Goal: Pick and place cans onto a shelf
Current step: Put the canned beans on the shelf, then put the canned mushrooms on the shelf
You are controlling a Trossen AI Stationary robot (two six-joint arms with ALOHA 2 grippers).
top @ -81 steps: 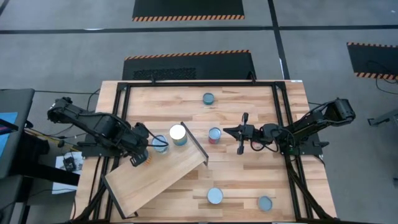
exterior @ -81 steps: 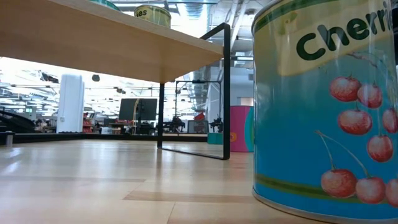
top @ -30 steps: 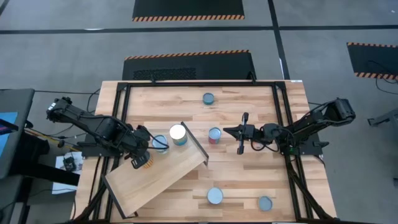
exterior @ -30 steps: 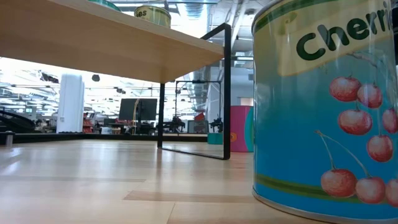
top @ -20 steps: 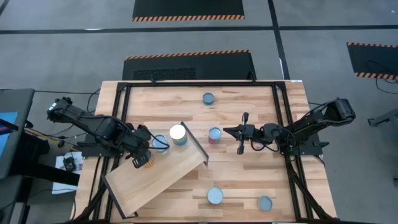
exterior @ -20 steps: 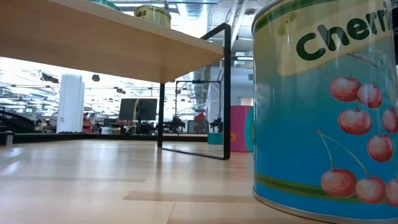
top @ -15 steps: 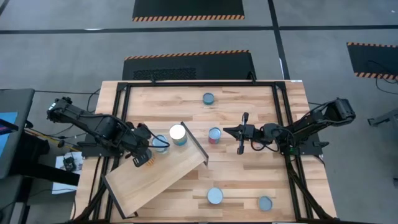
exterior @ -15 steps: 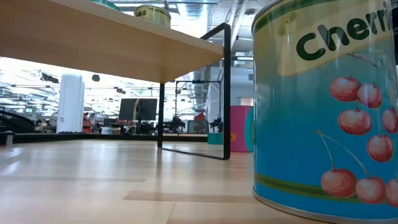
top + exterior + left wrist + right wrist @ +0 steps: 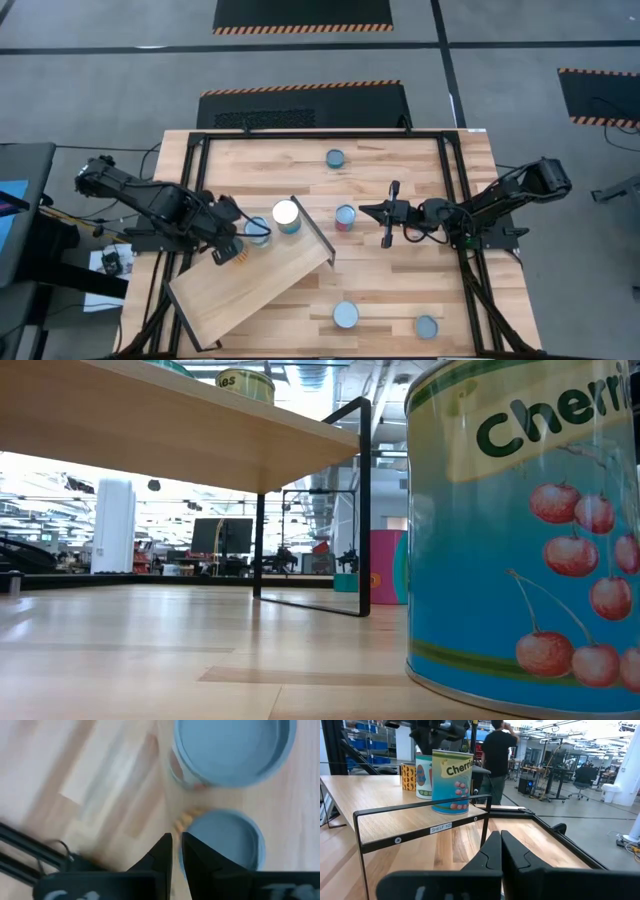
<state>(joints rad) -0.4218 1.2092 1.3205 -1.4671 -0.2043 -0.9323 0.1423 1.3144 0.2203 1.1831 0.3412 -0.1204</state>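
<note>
Wooden bench [image 9: 400, 290], shelf [image 9: 250, 285] lying across its left side. Three cans [image 9: 286, 216] stand at the shelf's railed end; four wait on the bench. Left gripper [image 9: 232, 240] has edged back from them, jaws nearly shut and empty, so that placement looks finished. Right gripper [image 9: 367, 212], jaws clenched, idles beside a red can [image 9: 345, 217].

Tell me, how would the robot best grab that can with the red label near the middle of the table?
Probably by its round side wall, coming from above with the fingers straddling it. The red-labelled can stands upright with clear table all round. The shut right gripper waits just beside it and would need to open first.
</note>
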